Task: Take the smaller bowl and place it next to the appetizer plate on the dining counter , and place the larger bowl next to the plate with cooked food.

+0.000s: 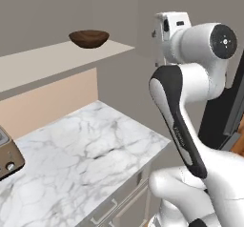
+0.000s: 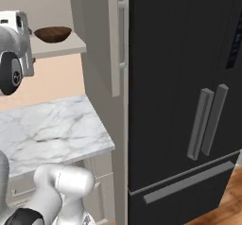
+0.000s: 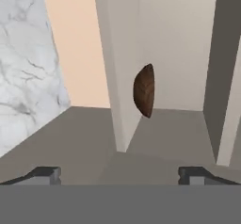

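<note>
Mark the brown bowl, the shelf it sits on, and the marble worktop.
smaller bowl [image 1: 88, 38], left base view, outer wall.
shelf [image 1: 43, 61], left base view, bare top left of the bowl.
marble worktop [image 1: 90, 149], left base view, bare middle.

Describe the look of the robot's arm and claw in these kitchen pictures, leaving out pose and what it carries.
The glossy white arm is built of rounded, bulbous segments with a long dark grey-black panel along one link. A round dark cap with small pale dots closes one joint. No loose cables show. The claw shows in the hand view as two small, blocky dark grey finger tips set far apart.
</note>
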Controlling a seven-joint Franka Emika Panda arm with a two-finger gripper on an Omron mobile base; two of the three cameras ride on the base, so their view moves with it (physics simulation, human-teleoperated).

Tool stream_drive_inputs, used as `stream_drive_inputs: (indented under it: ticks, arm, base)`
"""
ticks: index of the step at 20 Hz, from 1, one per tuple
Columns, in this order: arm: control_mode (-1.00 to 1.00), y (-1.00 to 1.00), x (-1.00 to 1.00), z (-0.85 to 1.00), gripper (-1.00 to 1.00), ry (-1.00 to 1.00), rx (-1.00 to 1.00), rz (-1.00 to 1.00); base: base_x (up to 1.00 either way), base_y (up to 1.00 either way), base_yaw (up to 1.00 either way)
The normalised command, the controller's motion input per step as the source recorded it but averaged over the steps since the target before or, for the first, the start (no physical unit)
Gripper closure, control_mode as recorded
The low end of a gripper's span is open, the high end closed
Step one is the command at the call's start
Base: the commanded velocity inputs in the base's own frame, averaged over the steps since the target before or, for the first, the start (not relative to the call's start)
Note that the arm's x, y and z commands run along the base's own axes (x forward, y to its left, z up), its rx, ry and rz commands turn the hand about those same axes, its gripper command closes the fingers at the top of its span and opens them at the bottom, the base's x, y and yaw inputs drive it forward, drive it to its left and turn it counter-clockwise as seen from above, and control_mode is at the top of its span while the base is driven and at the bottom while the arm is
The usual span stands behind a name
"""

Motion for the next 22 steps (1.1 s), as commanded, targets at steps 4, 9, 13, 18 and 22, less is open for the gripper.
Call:
stream_drive_inputs:
  ticks: [4,9,13,18,22]
  arm:
    - [-1.00,0.00,0.43,-0.02,-1.00,0.14,0.14,0.37]
    - [-1.00,0.00,1.00,-0.46,-1.00,0.33,0.04,0.32]
    - [-1.00,0.41,0.74,-0.09,-1.00,0.06,-0.04,0.13]
    - [-1.00,0.84,0.62,-0.07,-1.00,-0.10,-0.20,0.02]
    - [-1.00,0.07,0.80,-0.08,-1.00,0.00,-0.03,0.08]
  base:
    - [0.00,0.00,0.00]
    - [0.00,0.00,0.00]
    - [0.00,0.00,0.00]
    - [0.00,0.00,0.00]
    - [0.00,0.00,0.00]
